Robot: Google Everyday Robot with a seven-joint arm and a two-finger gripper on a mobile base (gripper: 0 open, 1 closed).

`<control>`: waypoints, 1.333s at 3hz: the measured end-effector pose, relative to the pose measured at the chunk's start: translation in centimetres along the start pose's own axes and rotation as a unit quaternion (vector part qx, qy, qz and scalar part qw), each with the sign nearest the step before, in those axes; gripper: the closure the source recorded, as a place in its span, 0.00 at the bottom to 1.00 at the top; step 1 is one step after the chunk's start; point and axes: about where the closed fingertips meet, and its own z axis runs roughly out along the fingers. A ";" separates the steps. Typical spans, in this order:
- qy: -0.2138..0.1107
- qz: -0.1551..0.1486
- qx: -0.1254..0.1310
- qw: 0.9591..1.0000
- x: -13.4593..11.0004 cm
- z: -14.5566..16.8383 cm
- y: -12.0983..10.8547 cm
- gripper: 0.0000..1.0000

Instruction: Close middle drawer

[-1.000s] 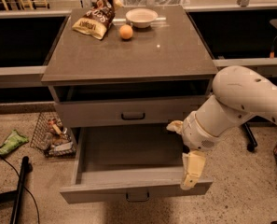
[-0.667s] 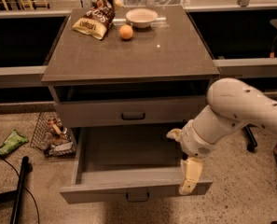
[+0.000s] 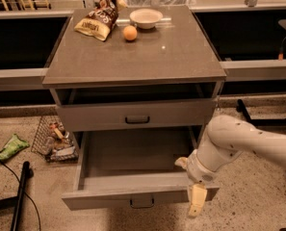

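The middle drawer (image 3: 109,197) stands pulled well out toward the near side of the cabinet (image 3: 147,57), its inside bare and its flat front hanging out past the uppermost drawer (image 3: 94,115), which sits shut above it. The gripper (image 3: 198,207) hangs at the right end of that front, just at the near right corner. From this angle it looks to be touching or nearly touching the panel, though I cannot say which, nor whether it is parted or closed.

The drawer is a stiff, rigid box that should ride on runners, and being empty it ought to be light and slide back with a steady push. There is no need to grip it: a flat press on the front panel will do. The small dark loop handle (image 3: 141,203) marks the middle, and pushing near there would likely keep it from skewing, whereas a shove at the right corner may rack it in its runners.

Against the earlier frame, the drawer is just as far out. The arm has sunk lower, and the gripper has dropped from above the right corner down in front of the panel.
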 end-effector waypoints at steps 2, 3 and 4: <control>-0.016 0.019 -0.010 1.000 4.1 6.6 0.2 0.42; -0.016 0.029 -0.022 0.999 5.0 8.9 0.2 0.66; -0.017 0.029 -0.023 0.999 5.0 9.1 0.2 0.88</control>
